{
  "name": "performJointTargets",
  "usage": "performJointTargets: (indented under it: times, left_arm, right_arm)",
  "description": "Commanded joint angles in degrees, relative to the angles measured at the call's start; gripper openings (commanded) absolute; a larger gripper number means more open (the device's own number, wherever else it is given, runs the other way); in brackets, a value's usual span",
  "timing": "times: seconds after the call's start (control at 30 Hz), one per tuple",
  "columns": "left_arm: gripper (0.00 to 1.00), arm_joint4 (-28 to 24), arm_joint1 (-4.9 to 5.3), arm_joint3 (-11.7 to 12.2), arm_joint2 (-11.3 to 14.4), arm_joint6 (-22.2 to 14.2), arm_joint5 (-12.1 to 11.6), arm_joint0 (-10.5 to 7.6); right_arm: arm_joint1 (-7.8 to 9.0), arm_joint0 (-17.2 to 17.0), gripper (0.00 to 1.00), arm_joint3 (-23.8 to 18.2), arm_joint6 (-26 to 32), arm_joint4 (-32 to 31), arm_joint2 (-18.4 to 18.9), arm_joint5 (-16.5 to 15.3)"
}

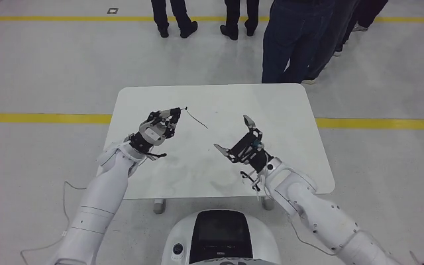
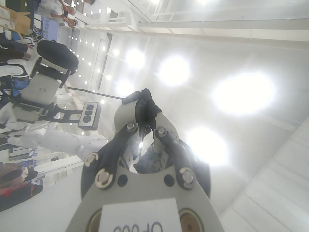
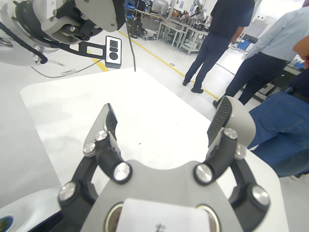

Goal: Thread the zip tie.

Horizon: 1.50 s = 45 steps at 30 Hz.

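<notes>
— One zip tie (image 1: 196,120), two tools. Where is everything?

— Seen from above, the left tool (image 1: 175,115) sits left of centre in the frame, over the counter (image 1: 291,106), clenched on one end of the zip tie. The thin black strip sticks out from it toward the middle of the frame, and its free end looks to be up off the counter. I can't tell whether it's the head or the tail that is pinched.

— And the other?

— The right tool (image 1: 233,136) is right of centre, spread wide with nothing in it. It sits apart from the strip's free end.

— So what might go wrong?

— My guess is the free end. The strip is slim and springy and held at one end only, so it may wobble or bow when the right tool closes on it. A pinch slightly off line could flick it aside or catch just the tip.

— Could it slip on the left side?

— Possibly. The hold is on a narrow, smooth strip. A tug from the right could twist it or pull it loose, and it would drop onto the counter.

— And the threading?

— The slot is too small to see. If the tail meets it at an angle, I'd expect it to buckle rather than pass through.
</notes>
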Motion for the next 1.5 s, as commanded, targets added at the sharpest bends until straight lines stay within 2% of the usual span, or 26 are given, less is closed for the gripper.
performJointTargets:
  times: [0.0, 0.17, 0.47, 0.6, 0.77, 0.87, 0.97, 1.47]
  left_arm:
    - [0.0, 0.51, 0.21, 0.71, -0.38, -0.22, 0.67, 0.61]
    - [0.0, 1.4, 0.53, 3.69, -0.63, 0.48, 1.52, 1.45]
    - [0.0, 1.89, 0.54, 3.73, -0.49, 1.25, 1.3, 1.54]
    - [0.0, 3.19, 0.64, 3.68, 0.42, 2.16, 2.15, 2.03]
    - [0.0, 3.6, 0.63, 5.73, 1.07, 2.17, 1.41, 1.17]
    - [0.0, 3.57, 0.74, 6.63, 1.01, 1.62, 1.93, 0.56]
    - [0.0, 4.36, 0.99, 7.17, 0.73, 0.93, 2.83, 0.16]
    - [0.0, 4.36, 0.99, 7.17, 0.73, 0.93, 2.83, 0.16]
  right_arm:
    - [0.14, -0.08, 1.0, -0.11, 0.49, 2.59, 1.63, -2.72]
    - [0.18, -0.29, 1.0, -0.59, 2.57, 8.01, 3.89, -7.82]
    - [0.16, -0.36, 1.0, -0.61, 2.48, 8.24, 3.85, -7.94]
    - [-0.06, -0.25, 1.0, 0.4, 2.93, 10.1, 4.73, -8.86]
    - [-0.36, -0.75, 1.0, 1.42, 3.19, 15.39, 6.62, -9.24]
    - [-0.49, -1.07, 1.0, 1.76, 3.18, 17.26, 7.23, -9.67]
    - [-0.49, -1.07, 1.0, 1.76, 3.18, 17.26, 7.23, -9.67]
    - [-0.49, -1.07, 1.0, 1.76, 3.18, 17.26, 7.23, -9.67]
